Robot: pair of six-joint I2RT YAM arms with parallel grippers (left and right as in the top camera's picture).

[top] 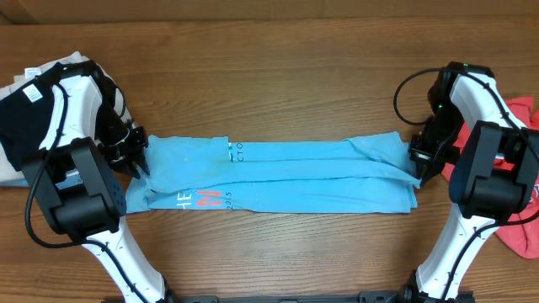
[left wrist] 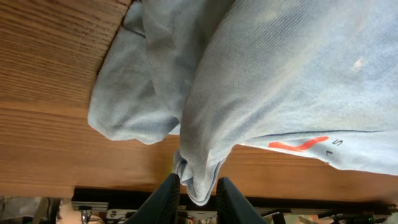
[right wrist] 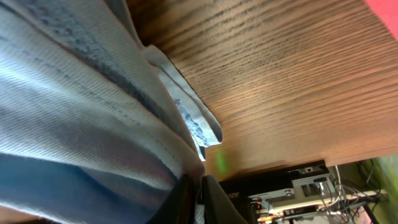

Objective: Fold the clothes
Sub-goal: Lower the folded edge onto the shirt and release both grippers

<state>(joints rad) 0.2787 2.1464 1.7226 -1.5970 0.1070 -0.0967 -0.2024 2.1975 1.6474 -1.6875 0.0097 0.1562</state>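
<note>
Light blue short-sleeved cotton T-shirt [top: 286, 172] with red-orange lettering is lying flat on the brown wooden surface [top: 278, 76]. It's folded lengthwise into a long narrow band that runs straight from the left jaws to the right jaws, so the sleeves and sides look done and only the crosswise folds are left, I'd guess.

Left jaws are closed on a bunched fold of cloth at the end nearest the lettering. In the left wrist view the fabric fills the gap between them and droops just below. Right jaws are pressed nearly together on a thin edge at the opposite end, with the cloth running right down into them in the right wrist view.

Why hold it like that? My read is that one grip per end keeps the band stretched out and smooth between the jaws. It also sets up carrying one end across to the other without the layers sliding apart. The left pinch looks a bit lumpy, so that end could land uneven.

Crumpled red T-shirt [top: 522, 227] sits just beyond the right jaws on the outer side, not touching the blue one and probably next in line. There's a dark-and-white heap of fabric [top: 17, 118] beyond the left jaws, and I can't tell what it is.
</note>
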